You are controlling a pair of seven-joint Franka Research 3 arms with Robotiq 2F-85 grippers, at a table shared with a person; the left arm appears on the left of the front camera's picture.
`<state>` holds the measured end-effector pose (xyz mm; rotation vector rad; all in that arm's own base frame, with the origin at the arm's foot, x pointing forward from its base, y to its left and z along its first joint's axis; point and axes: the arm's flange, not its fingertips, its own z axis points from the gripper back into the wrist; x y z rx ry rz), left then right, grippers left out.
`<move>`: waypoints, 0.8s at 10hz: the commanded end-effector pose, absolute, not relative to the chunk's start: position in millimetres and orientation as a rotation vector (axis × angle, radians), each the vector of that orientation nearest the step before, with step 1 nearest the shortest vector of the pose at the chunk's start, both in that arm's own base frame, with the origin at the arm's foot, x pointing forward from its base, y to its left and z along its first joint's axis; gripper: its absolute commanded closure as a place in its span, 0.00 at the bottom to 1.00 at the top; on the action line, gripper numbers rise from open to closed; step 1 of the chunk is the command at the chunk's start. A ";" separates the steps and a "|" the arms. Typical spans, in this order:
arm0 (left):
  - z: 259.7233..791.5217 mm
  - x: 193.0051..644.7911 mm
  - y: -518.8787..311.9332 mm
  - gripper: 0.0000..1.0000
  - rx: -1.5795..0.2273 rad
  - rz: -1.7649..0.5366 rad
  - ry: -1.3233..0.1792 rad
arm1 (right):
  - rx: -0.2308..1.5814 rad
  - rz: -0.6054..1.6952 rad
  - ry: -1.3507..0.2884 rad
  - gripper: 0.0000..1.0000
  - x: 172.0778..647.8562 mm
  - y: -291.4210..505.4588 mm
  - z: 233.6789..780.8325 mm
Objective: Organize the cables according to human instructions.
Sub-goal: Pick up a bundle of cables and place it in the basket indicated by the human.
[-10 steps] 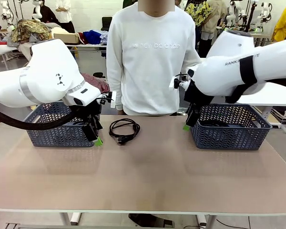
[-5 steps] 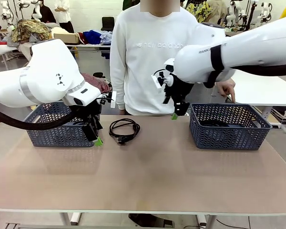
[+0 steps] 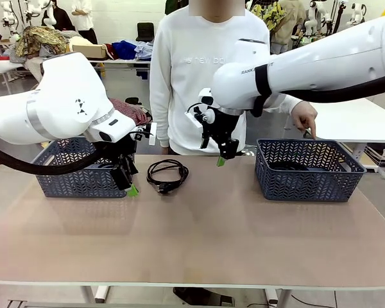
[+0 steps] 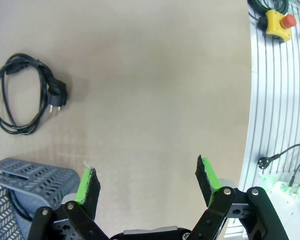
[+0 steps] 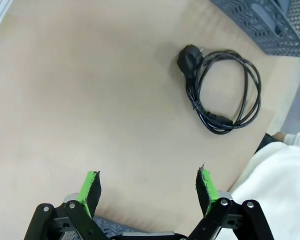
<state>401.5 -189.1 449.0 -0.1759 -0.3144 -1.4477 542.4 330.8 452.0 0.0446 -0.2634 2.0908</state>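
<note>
Front view: coiled cable (image 3: 167, 175) lies flat on bench (image 3: 199, 237) between L basket (image 3: 77, 170) and R basket (image 3: 308, 170); left end effector (image 3: 129, 186) sits low just beside L basket, right end effector (image 3: 222, 157) hangs above bench near the person's torso, person's hand (image 3: 305, 119) over R basket. Left wrist view: left end effector (image 4: 147, 182) fingers apart, nothing between; cable (image 4: 25, 95) well off, upper left. Right wrist view: right end effector (image 5: 147, 187) fingers apart, empty; cable (image 5: 222, 90) upper right on bench.
</note>
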 end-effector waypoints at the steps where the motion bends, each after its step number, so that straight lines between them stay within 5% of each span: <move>1: 449.9 401.1 -186.5 0.00 -0.171 -1.446 -0.311 | 0.027 2.111 -0.228 0.00 553.4 333.8 459.5; 8: 449.9 401.1 -186.5 0.00 -0.171 -1.446 -0.311 | 0.045 2.091 -0.263 0.00 542.4 330.8 452.0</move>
